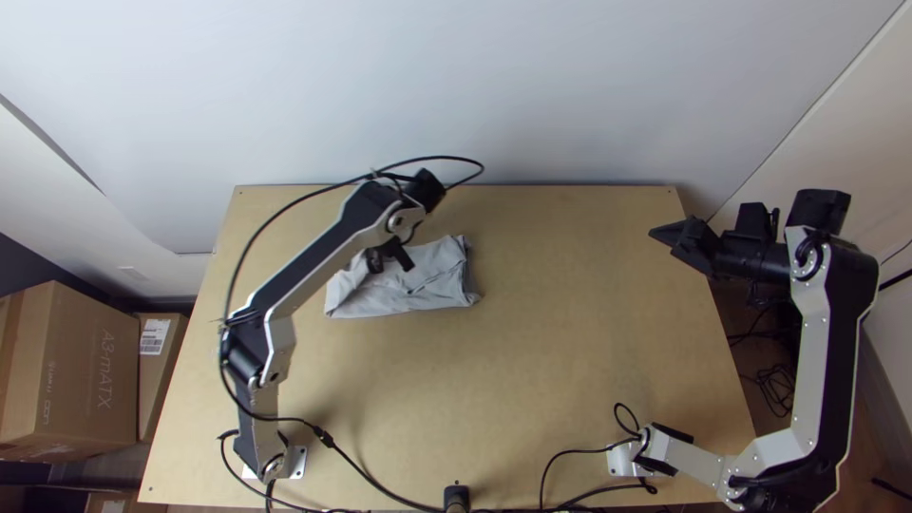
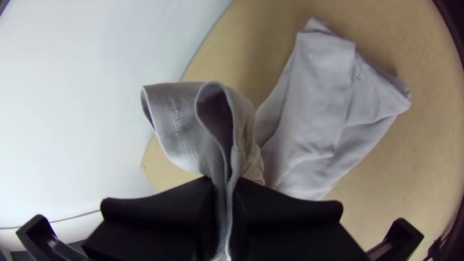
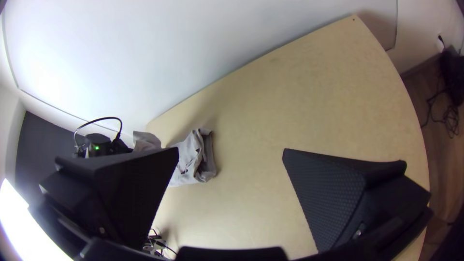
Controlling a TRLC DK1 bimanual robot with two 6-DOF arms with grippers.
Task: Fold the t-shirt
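Smooth pale-wood desk (image 1: 570, 332); toward its far left, the soft grey t-shirt (image 1: 432, 287), folded roughly rectangular, creased. Left end effector (image 1: 389, 256) pinches its raised, looping, stitched part; right end effector (image 1: 671, 237) is spread wide.

Soft, fairly bright light falls across the light wooden counter (image 1: 570, 342), leaving faint shadows with diffuse edges. In the right wrist view, glare burns out an area at lower left, and the smooth white wall (image 3: 145, 58) brightens toward that side. Both wrist views bow the counter's edges and darken at corners.
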